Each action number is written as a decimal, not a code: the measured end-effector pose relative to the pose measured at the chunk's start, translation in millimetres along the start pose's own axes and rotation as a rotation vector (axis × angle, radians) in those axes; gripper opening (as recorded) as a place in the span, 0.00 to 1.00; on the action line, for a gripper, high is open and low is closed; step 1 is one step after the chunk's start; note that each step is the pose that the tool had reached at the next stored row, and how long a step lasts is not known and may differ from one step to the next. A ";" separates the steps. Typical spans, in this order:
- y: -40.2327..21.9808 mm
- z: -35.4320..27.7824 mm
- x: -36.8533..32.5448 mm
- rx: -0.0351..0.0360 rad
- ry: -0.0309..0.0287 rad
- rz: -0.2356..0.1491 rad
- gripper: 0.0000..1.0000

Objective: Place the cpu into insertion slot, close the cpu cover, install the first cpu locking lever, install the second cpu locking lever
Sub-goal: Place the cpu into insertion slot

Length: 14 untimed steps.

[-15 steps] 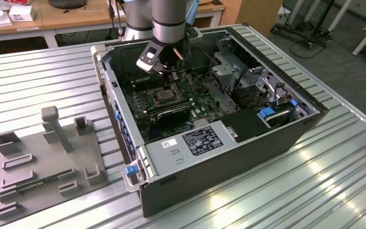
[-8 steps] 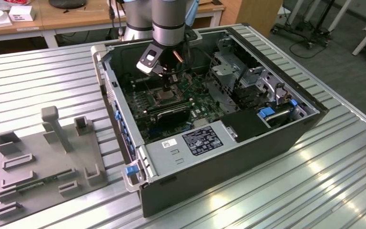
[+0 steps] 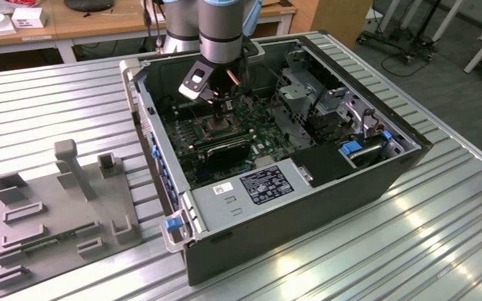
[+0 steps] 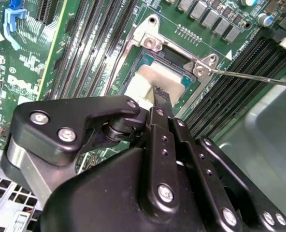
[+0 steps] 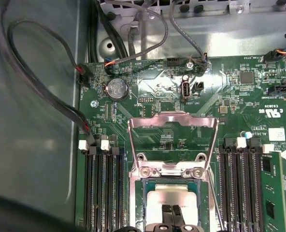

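Our closed gripper [image 5: 172,213] rests on the cpu [image 5: 155,200] to seat it in the insertion slot [image 5: 172,182], cpu cover [image 5: 172,117] swung clear.

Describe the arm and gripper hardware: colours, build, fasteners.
The arm is a round silver-grey tube with black bands and a pale blue joint cap. The gripper is matte black, built from flat linkage plates pinned with silver screw heads, and it ends in narrow black fingers.

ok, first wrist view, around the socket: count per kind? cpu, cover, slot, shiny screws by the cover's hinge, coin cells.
cpu: 1
cpu cover: 1
insertion slot: 1
shiny screws by the cover's hinge: 2
coin cell: 1
Total: 6
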State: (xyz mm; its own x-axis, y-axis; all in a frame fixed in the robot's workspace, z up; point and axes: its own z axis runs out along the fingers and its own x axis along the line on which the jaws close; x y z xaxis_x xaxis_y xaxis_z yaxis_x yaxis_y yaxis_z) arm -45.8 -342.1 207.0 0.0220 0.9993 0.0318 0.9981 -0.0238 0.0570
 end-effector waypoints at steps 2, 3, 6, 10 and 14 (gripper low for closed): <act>-0.1 0.8 0.0 0.0000 0.0000 0.000 0.11; -0.1 0.8 -0.1 0.0001 -0.0001 0.000 0.11; -0.7 1.1 0.1 -0.0001 0.0006 0.000 0.11; -1.2 2.5 0.5 -0.0001 0.0033 0.000 0.11; -1.4 5.4 0.4 0.0000 0.0045 0.000 0.11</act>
State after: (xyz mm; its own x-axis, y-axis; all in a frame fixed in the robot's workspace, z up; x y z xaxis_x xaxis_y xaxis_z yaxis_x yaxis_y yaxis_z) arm -46.9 -341.5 201.6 0.0222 0.9991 0.0363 0.9981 -0.0242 0.0570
